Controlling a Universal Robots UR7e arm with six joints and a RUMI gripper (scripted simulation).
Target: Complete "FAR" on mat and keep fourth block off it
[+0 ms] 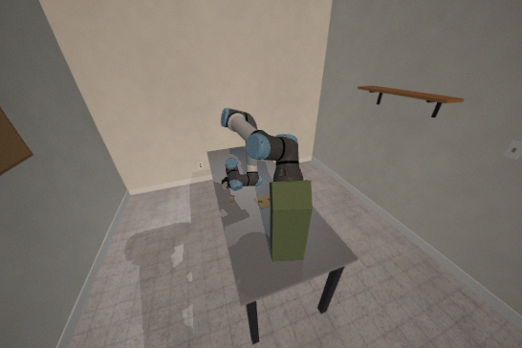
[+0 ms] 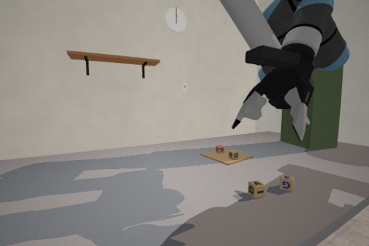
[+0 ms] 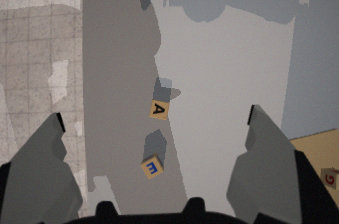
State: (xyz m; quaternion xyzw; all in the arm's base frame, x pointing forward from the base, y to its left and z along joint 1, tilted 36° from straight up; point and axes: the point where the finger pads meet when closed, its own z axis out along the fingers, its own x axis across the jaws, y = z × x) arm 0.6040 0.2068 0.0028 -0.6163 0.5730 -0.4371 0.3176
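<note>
1. Wrist view: tool (image 1: 225, 184) (image 2: 267, 134) (image 3: 157, 110) released, A block (image 1: 232, 196) (image 2: 256, 189) (image 3: 159, 109) left of mat (image 1: 262, 203) (image 2: 228, 161) (image 3: 314, 146).
2. Square fingers to A's sides, clearing E block (image 1: 231, 204) (image 2: 286, 183) (image 3: 152, 166).
3. Lift level, keeping A on top.

Wooden-looking letter blocks with a matt finish lie on a smooth, dull grey surface (image 1: 255, 263) (image 2: 123, 203) (image 3: 225, 75). The mat (image 1: 261, 203) (image 2: 228, 161) (image 3: 315, 145) resembles pale wood, beneath matt, plastic-looking grey fingers (image 2: 300, 125)

Top looks down from high behind the green pedestal (image 1: 290, 234) (image 2: 324, 111); exterior, low, faces it across the bench (image 1: 250, 249) (image 2: 123, 209); wrist peers down close between the jaws.
</note>
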